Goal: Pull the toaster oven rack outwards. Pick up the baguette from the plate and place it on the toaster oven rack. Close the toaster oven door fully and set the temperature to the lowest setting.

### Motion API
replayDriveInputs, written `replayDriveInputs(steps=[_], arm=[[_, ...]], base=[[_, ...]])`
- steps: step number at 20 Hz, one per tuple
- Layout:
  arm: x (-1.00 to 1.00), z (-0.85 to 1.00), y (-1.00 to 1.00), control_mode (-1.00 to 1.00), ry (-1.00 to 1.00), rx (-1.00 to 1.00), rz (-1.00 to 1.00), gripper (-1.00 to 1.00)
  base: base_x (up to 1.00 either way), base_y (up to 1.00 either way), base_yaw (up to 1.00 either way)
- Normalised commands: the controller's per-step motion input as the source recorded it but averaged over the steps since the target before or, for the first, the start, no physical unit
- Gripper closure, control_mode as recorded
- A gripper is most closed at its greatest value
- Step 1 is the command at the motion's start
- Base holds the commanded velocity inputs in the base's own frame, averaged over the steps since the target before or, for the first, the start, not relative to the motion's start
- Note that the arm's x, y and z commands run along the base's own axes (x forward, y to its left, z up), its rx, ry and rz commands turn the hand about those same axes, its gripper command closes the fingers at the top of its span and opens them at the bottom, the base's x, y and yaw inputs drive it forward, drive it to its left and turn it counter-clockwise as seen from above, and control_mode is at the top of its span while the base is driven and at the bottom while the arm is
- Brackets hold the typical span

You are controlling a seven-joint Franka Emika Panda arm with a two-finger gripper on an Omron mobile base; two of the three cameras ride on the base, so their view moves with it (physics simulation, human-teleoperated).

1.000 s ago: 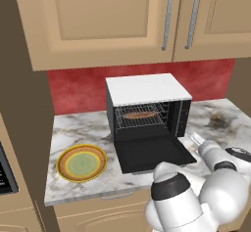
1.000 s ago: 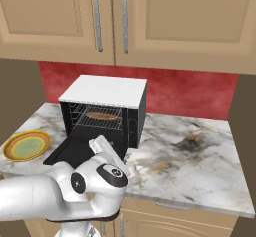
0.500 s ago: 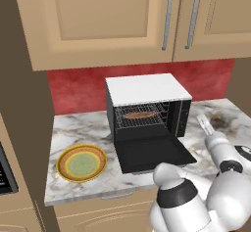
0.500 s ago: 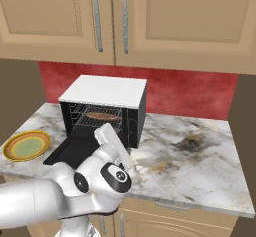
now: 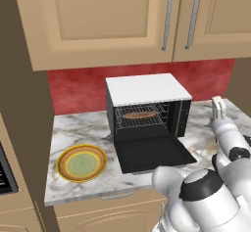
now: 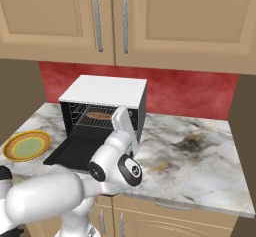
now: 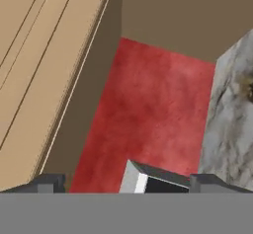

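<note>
left base view shows the baguette (image 5: 140, 114) on the toaster oven rack (image 5: 139, 119); gripper (image 7: 123, 183) spread wide, empty; toaster oven door (image 5: 153, 153) looks stiff, hinged, best lifted by its front edge.

Right base view: the arm's wrist covers the right part of the toaster oven (image 6: 102, 92) cavity, hiding one end of the baguette (image 6: 100, 116) and part of the toaster oven rack (image 6: 92, 123). Hand view: only a corner of the oven is inside the lower edge. Control strip (image 5: 184, 117) markings are too small to read.
</note>
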Motion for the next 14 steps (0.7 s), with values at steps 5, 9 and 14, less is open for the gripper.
replayDriveInputs(steps=[5,9,14], arm=[[-0.10,1.00,-0.68,-1.00,-0.05,0.47,0.10,-1.00],[-0.36,1.00,-0.59,-1.00,0.00,0.50,0.08,-1.00],[-0.58,1.00,-0.60,-1.00,0.00,0.51,0.09,-1.00]], base=[[0.00,0.00,0.00],[0.00,0.00,0.00],[0.00,0.00,0.00]])
